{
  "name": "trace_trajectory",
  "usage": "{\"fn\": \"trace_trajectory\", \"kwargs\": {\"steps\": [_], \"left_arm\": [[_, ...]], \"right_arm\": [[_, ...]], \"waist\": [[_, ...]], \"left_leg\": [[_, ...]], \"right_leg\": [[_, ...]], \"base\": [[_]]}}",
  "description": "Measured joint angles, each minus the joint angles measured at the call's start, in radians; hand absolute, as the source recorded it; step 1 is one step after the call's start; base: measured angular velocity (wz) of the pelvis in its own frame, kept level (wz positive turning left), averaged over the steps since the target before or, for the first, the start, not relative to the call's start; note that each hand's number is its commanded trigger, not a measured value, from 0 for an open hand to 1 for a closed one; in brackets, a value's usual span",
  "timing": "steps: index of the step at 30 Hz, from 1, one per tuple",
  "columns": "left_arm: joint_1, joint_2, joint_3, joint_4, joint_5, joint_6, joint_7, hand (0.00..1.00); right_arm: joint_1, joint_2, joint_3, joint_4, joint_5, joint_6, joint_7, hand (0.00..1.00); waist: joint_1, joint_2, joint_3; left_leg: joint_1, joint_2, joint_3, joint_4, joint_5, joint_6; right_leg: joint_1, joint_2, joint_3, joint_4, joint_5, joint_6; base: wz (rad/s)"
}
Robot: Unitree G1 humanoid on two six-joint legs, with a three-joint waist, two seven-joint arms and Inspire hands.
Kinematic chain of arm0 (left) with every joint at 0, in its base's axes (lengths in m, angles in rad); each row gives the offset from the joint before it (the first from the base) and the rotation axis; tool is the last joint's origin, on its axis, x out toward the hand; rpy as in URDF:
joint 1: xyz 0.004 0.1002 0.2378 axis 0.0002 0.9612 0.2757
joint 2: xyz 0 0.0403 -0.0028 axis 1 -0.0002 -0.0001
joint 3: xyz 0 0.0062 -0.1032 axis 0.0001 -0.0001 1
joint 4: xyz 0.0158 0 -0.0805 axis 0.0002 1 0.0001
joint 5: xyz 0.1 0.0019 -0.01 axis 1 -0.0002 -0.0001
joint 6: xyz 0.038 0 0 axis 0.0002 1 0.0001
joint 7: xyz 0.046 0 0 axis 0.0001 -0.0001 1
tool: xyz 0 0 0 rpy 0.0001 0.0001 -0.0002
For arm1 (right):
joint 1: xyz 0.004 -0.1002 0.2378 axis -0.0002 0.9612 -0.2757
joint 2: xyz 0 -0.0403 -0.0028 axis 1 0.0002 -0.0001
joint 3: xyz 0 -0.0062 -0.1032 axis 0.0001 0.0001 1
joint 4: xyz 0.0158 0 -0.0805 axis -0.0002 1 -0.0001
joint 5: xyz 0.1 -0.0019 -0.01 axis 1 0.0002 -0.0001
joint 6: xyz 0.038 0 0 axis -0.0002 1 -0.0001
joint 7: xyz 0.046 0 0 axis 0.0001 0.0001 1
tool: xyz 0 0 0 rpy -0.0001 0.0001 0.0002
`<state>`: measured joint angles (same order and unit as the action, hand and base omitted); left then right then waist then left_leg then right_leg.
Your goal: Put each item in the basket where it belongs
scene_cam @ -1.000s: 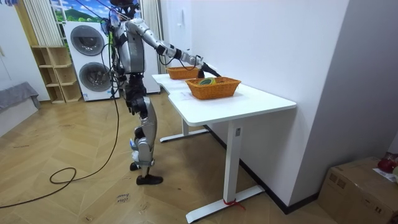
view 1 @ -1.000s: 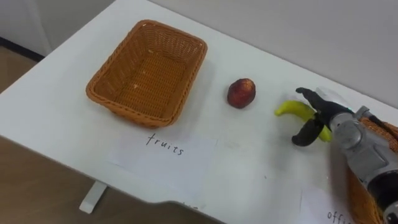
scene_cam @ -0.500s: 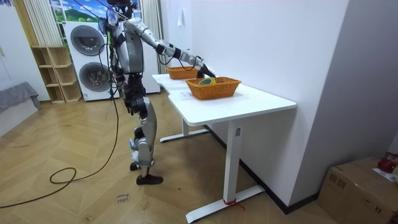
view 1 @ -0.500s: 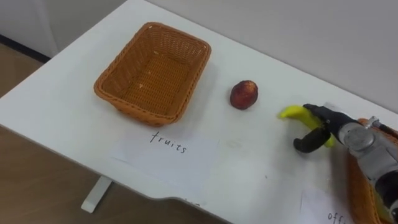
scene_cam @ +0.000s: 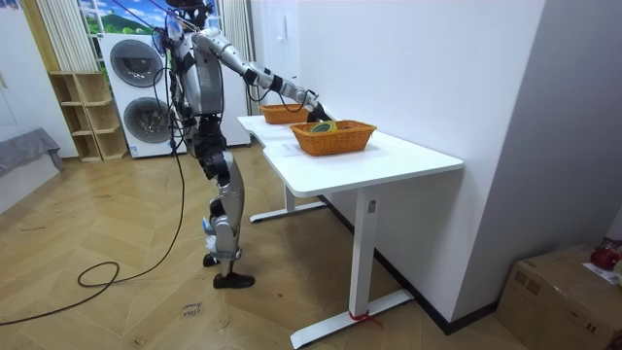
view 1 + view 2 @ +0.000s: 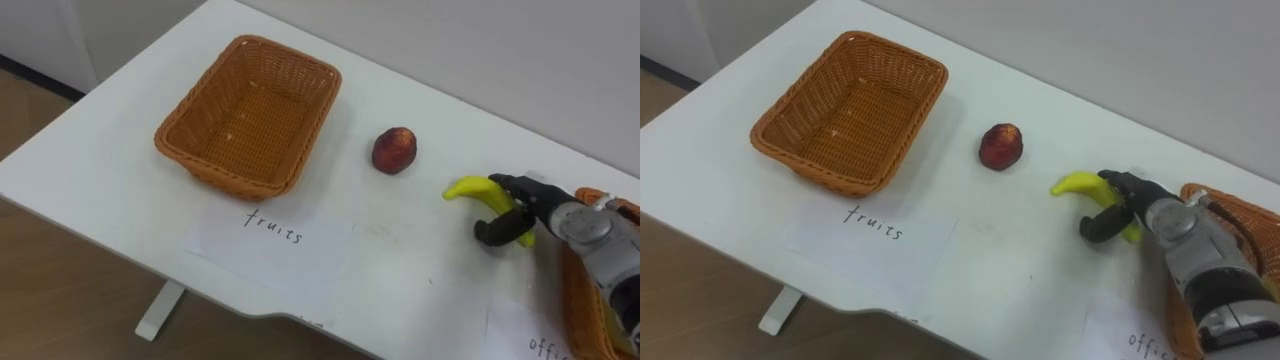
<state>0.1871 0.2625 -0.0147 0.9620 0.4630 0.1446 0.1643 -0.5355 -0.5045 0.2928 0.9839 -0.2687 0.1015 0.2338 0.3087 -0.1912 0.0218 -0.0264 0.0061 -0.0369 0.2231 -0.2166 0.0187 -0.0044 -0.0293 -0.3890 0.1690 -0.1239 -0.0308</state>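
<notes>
Right now my right hand (image 6: 548,203) has its fingers and thumb open around the yellow banana (image 6: 470,188), low over the white table (image 6: 400,265) and just beside the office-supplies basket (image 6: 1238,210) at my right. The banana's long axis runs leftward out of my open hand, its free tip pointing toward the red fruit (image 6: 394,150). The empty fruits basket (image 6: 250,115) lies well apart to my left, beyond that fruit. So I judge the carry goes left across the table with this hand.
</notes>
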Motion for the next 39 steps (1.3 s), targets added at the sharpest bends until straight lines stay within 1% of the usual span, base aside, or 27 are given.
{"fn": "trace_trajectory", "kwargs": {"steps": [7, 15, 16, 18, 21, 25, 28, 30, 31, 33, 36, 37, 38, 39], "left_arm": [[0.001, 0.000, 0.000, 0.000, 0.000, 0.000, -0.002, 0.00], [0.005, 0.000, 0.003, -0.021, 0.000, -0.001, -0.002, 0.00], [0.002, 0.000, 0.003, -0.021, 0.000, -0.003, -0.001, 0.00], [-0.001, 0.000, 0.004, -0.020, 0.000, -0.019, 0.003, 0.00], [-0.004, 0.000, 0.004, -0.020, 0.001, -0.029, 0.003, 0.00], [-0.002, 0.001, 0.009, -0.020, 0.004, -0.041, 0.003, 0.00], [-0.003, 0.002, 0.011, -0.020, 0.004, -0.046, 0.003, 0.00], [-0.002, 0.002, 0.012, -0.019, 0.005, -0.053, 0.004, 0.00], [-0.003, 0.003, 0.012, -0.009, 0.004, -0.061, 0.003, 0.00], [-0.002, 0.004, 0.012, 0.000, 0.004, -0.064, 0.003, 0.00], [0.000, 0.006, 0.012, 0.000, 0.004, -0.064, 0.001, 0.00], [0.000, 0.006, 0.012, 0.000, 0.004, -0.064, 0.000, 0.00], [0.000, 0.006, 0.012, 0.000, 0.004, -0.064, 0.000, 0.00], [0.001, 0.006, 0.012, 0.000, 0.003, -0.064, -0.001, 0.00]], "right_arm": [[0.000, 0.000, -0.001, -0.005, 0.002, 0.000, 0.000, 0.00], [0.000, -0.005, 0.000, -0.026, 0.001, 0.001, 0.023, 0.00], [0.001, -0.006, 0.001, -0.031, -0.001, 0.001, 0.031, 0.00], [0.004, -0.011, 0.003, -0.051, -0.003, 0.001, 0.043, 0.00], [0.005, -0.013, 0.018, -0.060, -0.001, 0.001, 0.049, 0.00], [0.008, -0.019, 0.039, -0.074, -0.001, 0.001, 0.062, 0.00], [0.022, -0.019, 0.039, -0.103, -0.014, 0.004, 0.070, 0.00], [0.042, -0.018, 0.038, -0.141, -0.033, 0.008, 0.075, 0.00], [0.050, -0.017, 0.038, -0.158, -0.046, 0.009, 0.078, 0.00], [0.065, -0.017, 0.038, -0.188, -0.055, 0.010, 0.093, 0.00], [0.080, -0.017, 0.038, -0.220, -0.055, 0.010, 0.107, 0.00], [0.081, -0.017, 0.038, -0.223, -0.055, 0.010, 0.108, 0.35], [0.083, -0.017, 0.038, -0.225, -0.055, 0.010, 0.110, 0.59], [0.083, -0.017, 0.038, -0.226, -0.055, 0.010, 0.111, 0.95]], "waist": [[0.000, 0.004, -0.0006], [-0.001, 0.016, -0.0050], [-0.001, 0.020, -0.0066], [-0.002, 0.023, -0.0050], [-0.001, 0.023, -0.0049], [-0.001, 0.011, -0.0094], [-0.002, -0.001, -0.0064], [-0.002, -0.010, -0.0024], [-0.002, -0.015, -0.0015], [-0.003, -0.023, -0.0044], [-0.003, -0.029, -0.0044], [-0.003, -0.030, -0.0043], [-0.003, -0.030, -0.0043], [-0.003, -0.030, -0.0041]], "left_leg": [[0.000, 0.000, 0.000, 0.001, 0.001, -0.001], [0.002, 0.002, 0.000, 0.001, 0.001, -0.001], [0.004, 0.002, 0.001, 0.000, 0.001, -0.001], [0.007, 0.002, 0.004, -0.001, 0.001, -0.001], [0.015, 0.003, 0.006, -0.010, 0.003, -0.002], [0.021, 0.003, 0.007, -0.023, 0.007, -0.002], [0.021, 0.003, 0.007, -0.025, 0.007, -0.002], [0.021, 0.003, 0.007, -0.026, 0.007, -0.002], [0.021, 0.003, 0.007, -0.027, 0.007, -0.002], [0.021, 0.003, 0.007, -0.027, 0.007, -0.002], [0.023, 0.003, 0.007, -0.026, 0.007, -0.002], [0.023, 0.003, 0.006, -0.026, 0.007, -0.002], [0.024, 0.004, 0.006, -0.026, 0.007, -0.002], [0.024, 0.004, 0.006, -0.027, 0.007, -0.002]], "right_leg": [[0.000, 0.000, 0.000, 0.000, 0.000, 0.000], [-0.002, 0.000, 0.002, 0.000, 0.001, -0.001], [-0.001, -0.001, 0.002, 0.000, 0.001, -0.001], [0.000, -0.003, 0.003, 0.000, 0.001, -0.001], [0.002, -0.003, 0.006, 0.001, 0.001, -0.001], [0.002, -0.003, 0.005, 0.000, 0.001, -0.001], [0.002, -0.002, 0.005, -0.001, 0.001, -0.001], [0.002, 0.002, 0.006, -0.001, 0.001, -0.001], [0.002, 0.003, 0.007, -0.002, 0.001, -0.001], [0.002, 0.003, 0.007, -0.003, 0.001, -0.001], [0.004, 0.003, 0.007, -0.003, 0.001, -0.001], [0.005, 0.003, 0.007, -0.003, 0.001, -0.001], [0.006, 0.003, 0.007, -0.003, 0.001, -0.001], [0.006, 0.003, 0.007, -0.003, 0.001, -0.001]], "base": [[0.00], [0.00], [-0.03], [-0.05], [-0.04], [0.00], [0.00], [0.00], [0.00], [0.00], [0.00], [0.00], [0.00], [0.00]]}}
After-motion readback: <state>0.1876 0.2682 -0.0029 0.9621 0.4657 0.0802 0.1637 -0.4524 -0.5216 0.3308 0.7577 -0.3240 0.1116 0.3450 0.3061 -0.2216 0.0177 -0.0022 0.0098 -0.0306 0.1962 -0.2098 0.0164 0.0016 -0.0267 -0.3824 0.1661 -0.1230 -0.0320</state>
